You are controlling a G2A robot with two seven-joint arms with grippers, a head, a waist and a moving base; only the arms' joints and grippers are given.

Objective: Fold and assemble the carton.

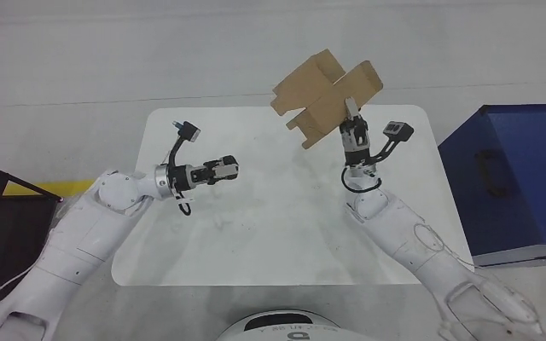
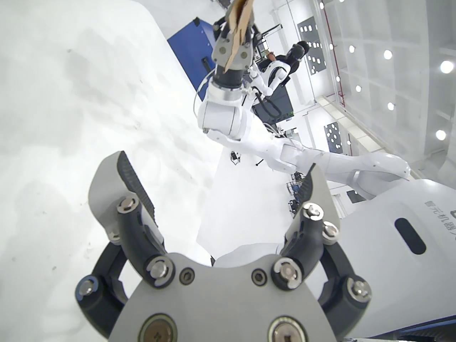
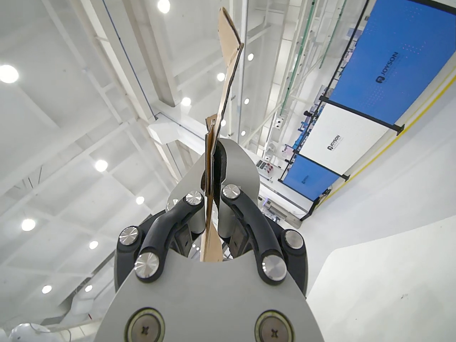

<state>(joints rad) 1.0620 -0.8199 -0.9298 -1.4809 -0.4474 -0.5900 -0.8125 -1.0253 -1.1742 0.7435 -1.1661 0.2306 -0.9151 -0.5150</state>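
1. We see the carton [image 1: 328,94] as a flat brown cardboard blank, not yet folded, with its flaps spread out. It is held up in the air above the far right corner of the white table [image 1: 281,243], and part of it reaches out past the far edge.
2. The right gripper [image 1: 351,112] is clamped on the near edge of the carton. In the right wrist view the cardboard stands edge-on between the two fingers [image 3: 228,165], which press on both of its faces.
3. The right arm stretches away from the robot along the right side of the table, and its gripper points toward the far edge.
4. The left gripper [image 1: 229,167] hangs over the left-middle part of the table. Its fingers [image 2: 123,176] are spread wide with nothing between them.
5. The left gripper points across toward the right arm and is well apart from the carton. The left wrist view shows the bare tabletop beneath it.
6. A blue container [image 1: 499,183] stands just beside the table on the robot's right.
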